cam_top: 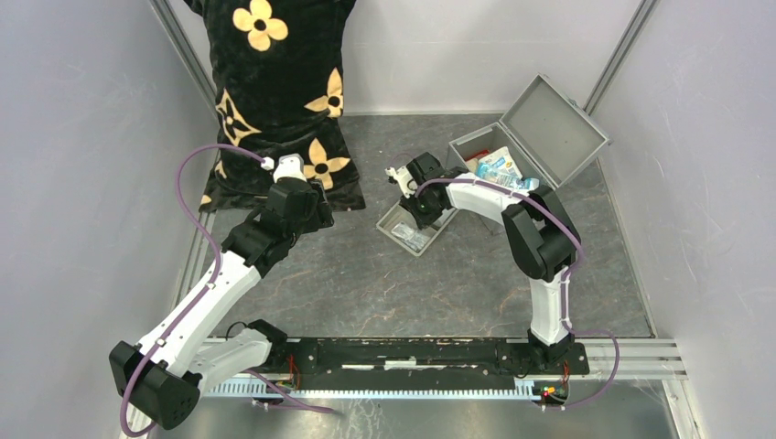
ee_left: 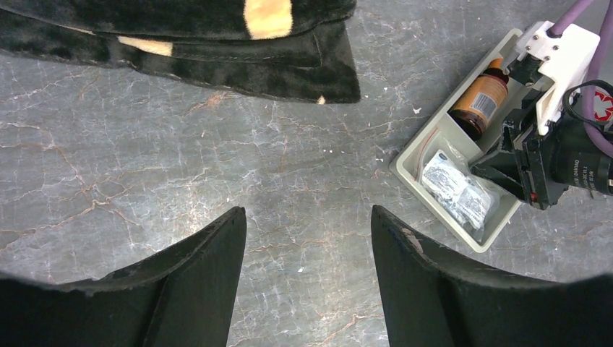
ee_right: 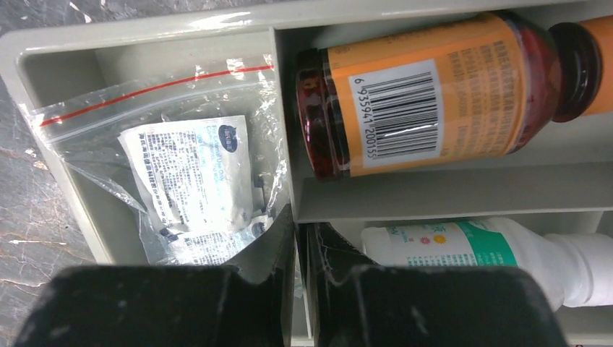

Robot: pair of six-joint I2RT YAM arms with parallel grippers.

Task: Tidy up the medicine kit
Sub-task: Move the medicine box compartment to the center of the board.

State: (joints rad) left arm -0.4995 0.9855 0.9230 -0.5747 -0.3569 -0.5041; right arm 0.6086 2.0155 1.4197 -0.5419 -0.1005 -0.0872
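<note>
The dark grey marbled table (cam_top: 366,274) carries a black velvet cushion with gold flowers (cam_top: 274,91) at its far left. At the far right stands a grey plastic case (cam_top: 554,128), lid open, with blue-and-white packets (cam_top: 501,169) inside. Just beside it lies a beige compartment tray (ee_right: 144,32). The left gripper (ee_left: 307,213) hovers over bare table with its fingers wide apart. The right gripper (ee_right: 298,224) sits in the tray, fingers drawn nearly together at a divider wall; whether they pinch it is unclear. One compartment holds an amber bottle with an orange label (ee_right: 434,94), lying down. Another holds a white bottle with a green label (ee_right: 463,249), and a third a clear zip bag of white sachets (ee_right: 188,173).
</note>
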